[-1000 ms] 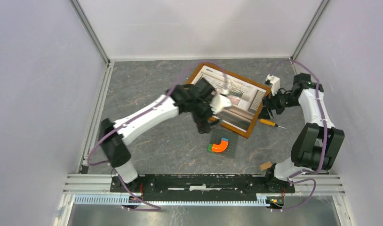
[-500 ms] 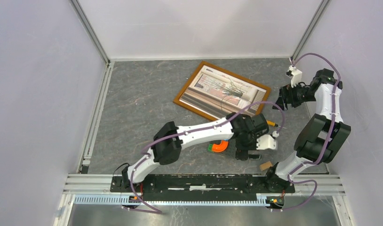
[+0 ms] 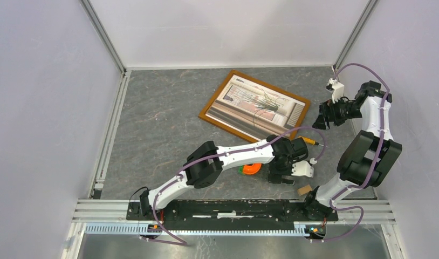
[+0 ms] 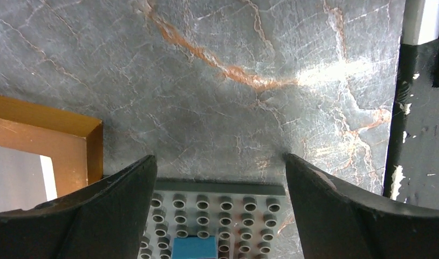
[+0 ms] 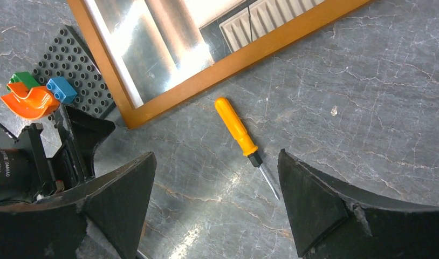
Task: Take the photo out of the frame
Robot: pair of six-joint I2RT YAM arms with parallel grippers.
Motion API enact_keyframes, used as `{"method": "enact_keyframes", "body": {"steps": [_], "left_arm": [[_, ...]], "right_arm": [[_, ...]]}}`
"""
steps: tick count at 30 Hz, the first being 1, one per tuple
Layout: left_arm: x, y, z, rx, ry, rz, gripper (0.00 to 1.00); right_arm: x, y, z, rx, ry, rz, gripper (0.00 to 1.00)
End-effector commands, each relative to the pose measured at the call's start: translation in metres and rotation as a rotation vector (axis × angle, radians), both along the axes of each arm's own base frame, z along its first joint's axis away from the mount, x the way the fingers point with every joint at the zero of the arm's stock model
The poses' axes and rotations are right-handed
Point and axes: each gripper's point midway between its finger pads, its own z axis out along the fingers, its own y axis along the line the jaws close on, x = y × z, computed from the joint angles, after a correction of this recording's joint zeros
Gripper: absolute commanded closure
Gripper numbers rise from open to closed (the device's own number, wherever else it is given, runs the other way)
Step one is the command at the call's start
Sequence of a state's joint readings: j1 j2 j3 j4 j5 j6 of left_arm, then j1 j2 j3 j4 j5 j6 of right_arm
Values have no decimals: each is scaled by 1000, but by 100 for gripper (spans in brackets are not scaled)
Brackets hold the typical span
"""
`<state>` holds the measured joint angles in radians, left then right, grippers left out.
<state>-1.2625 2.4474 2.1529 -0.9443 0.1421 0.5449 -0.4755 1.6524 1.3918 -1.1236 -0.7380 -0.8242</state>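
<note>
Frame point(image 5: 233, 61): orange-brown border. Photo point(image 3: 258, 105): green plant, beige-brown stripes. Desk point(image 3: 158, 124): grey marbling, rust veins. Screwdriver point(image 5: 234, 125): orange handle. Studded plate point(image 5: 71, 62): dark grey.

A grey studded baseplate point(image 4: 223, 205) is lying between the left fingers point(image 4: 104, 216), with a blue brick point(image 4: 193, 248) sitting on it closest to them. In the right wrist view, an orange curved block point(image 5: 28, 101) and a green brick point(image 5: 24, 79) are sitting by that brick at the plate's edge. An orange-handled screwdriver point(image 5: 243, 140) is lying flat on the grey marbled surface point(image 5: 368, 97), ahead of and between the right fingers point(image 5: 336, 216), its tip pointing toward them. A small tan block point(image 3: 304, 190) is resting near the left fingers.
</note>
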Motion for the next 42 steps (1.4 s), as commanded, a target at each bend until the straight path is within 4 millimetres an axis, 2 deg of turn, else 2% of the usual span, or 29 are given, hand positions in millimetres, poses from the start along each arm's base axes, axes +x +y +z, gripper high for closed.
{"method": "enact_keyframes", "body": {"steps": [1,9,14,19,25,32,36,38,40,42], "left_arm": [[20,21,-12,54,-47,-39,6],[36,95,-18,166,19,5,7],[44,150,-17,223,35,40,7],[45,218,-15,269,72,88,6],[42,314,-19,344,97,143,6],[30,400,-22,370,105,213,7],[28,427,-20,368,100,258,7],[31,430,-13,342,102,292,7],[36,419,1,280,97,326,7],[49,393,25,166,94,391,5]], "right_arm": [[1,-2,5,-10,-9,17,11],[9,0,2,22,-10,17,11],[11,5,0,39,-6,29,11],[18,15,-2,36,-13,45,11],[29,28,-2,40,-13,69,11],[40,39,0,28,-17,98,11],[47,43,-1,18,-17,106,11],[54,45,-2,15,-18,105,11],[64,45,-3,4,-29,97,11],[81,44,-6,-19,-42,90,11]]}}
